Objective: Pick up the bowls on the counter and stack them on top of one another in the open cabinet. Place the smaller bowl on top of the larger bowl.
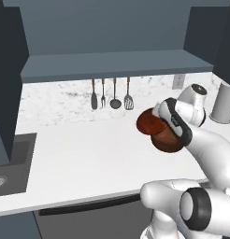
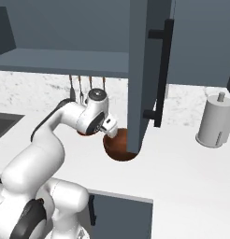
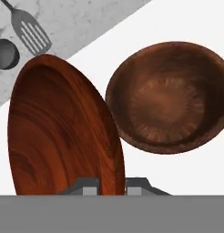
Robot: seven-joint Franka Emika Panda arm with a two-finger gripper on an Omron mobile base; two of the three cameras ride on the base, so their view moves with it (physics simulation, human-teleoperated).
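The smaller bowl (image 3: 63,132), shallow and reddish-brown, hangs tilted on edge just above the counter (image 1: 89,154), its rim pinched in my gripper (image 3: 111,186), which is shut on it. In the left base view this bowl (image 1: 147,122) sits at the tip of my gripper (image 1: 158,119). Right beside it, the larger bowl (image 3: 168,98), deep and dark brown, rests upright on the white worktop (image 1: 166,141) (image 2: 119,148). The open cabinet's shelf floor (image 1: 112,63) runs above both bowls.
The open slate-blue cabinet door (image 2: 147,70) hangs in front of the larger bowl's right side. Several utensils (image 1: 111,95) hang on the marble backsplash. A grey paper towel roll stands at the right, and the sink (image 1: 9,163) lies at the far left.
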